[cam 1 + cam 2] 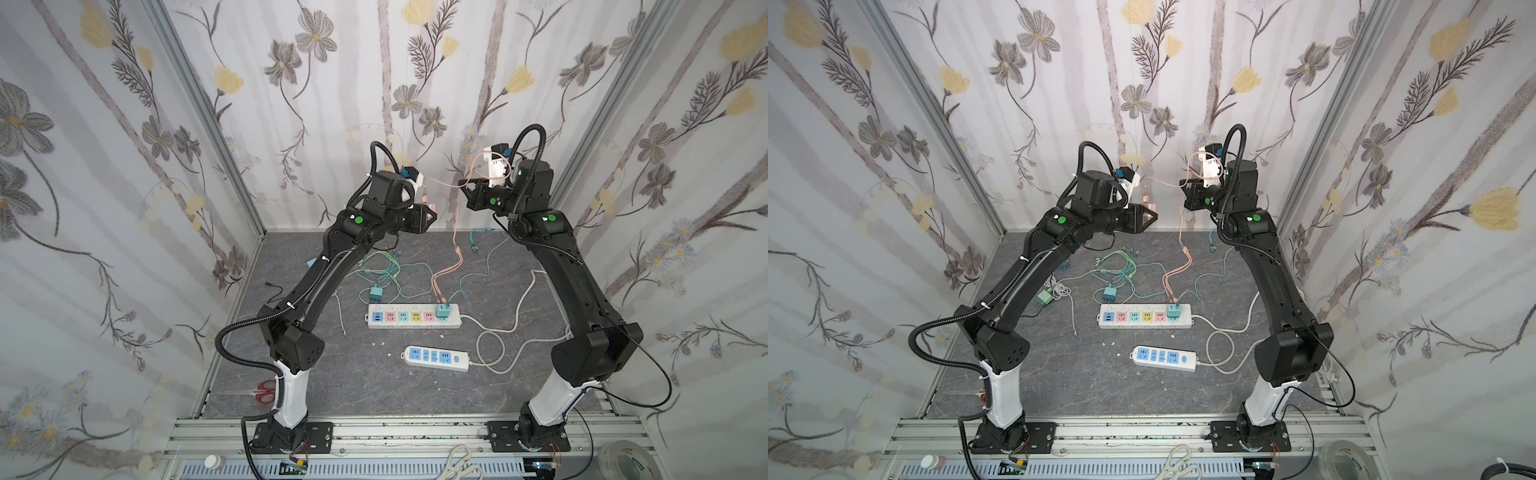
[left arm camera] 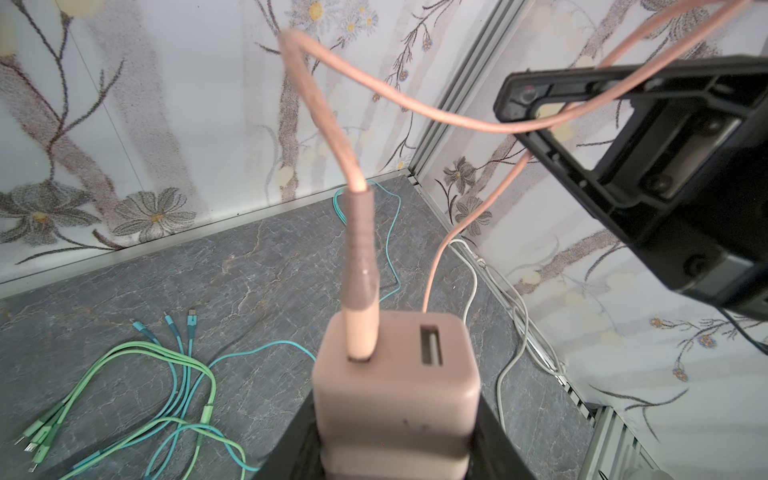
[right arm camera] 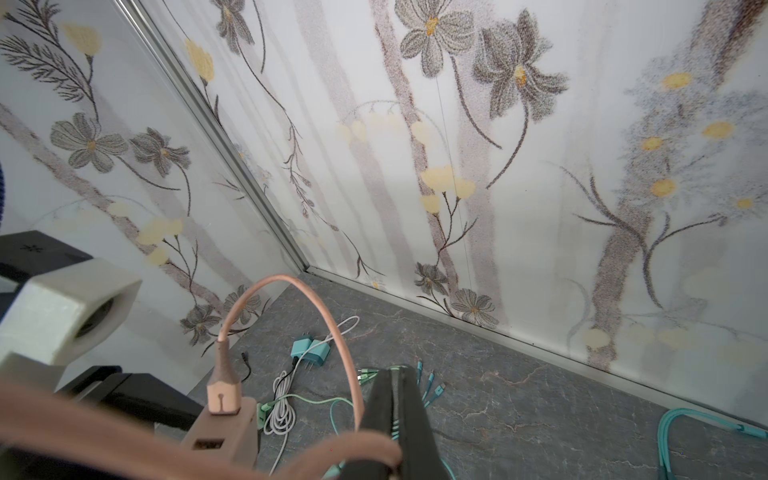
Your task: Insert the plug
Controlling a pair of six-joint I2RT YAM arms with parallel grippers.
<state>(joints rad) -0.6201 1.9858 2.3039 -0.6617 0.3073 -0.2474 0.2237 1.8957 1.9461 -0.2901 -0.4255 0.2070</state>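
Note:
My left gripper (image 2: pixel 395 432) is shut on a pink charger block (image 2: pixel 395 386), held high near the back wall in both top views (image 1: pixel 431 205) (image 1: pixel 1150 206). The USB plug (image 2: pixel 360 332) of a pink cable (image 2: pixel 332 137) sits in one of the block's two ports; the other port (image 2: pixel 431 347) is bare. The cable loops over to my right gripper (image 3: pixel 395 399), whose jaws are shut on the pink cable (image 3: pixel 332 328) a short way from the block (image 3: pixel 224 432). Below, a white power strip (image 1: pixel 411 318) with coloured sockets lies on the grey table.
A teal charger (image 1: pixel 441 311) is plugged into the coloured strip's right end. A second strip (image 1: pixel 436 357) with blue sockets lies nearer the front. Green and teal cables (image 1: pixel 382 270), loose chargers (image 1: pixel 376 295), white cords (image 1: pixel 498 332) and red scissors (image 1: pixel 262 390) are scattered on the table.

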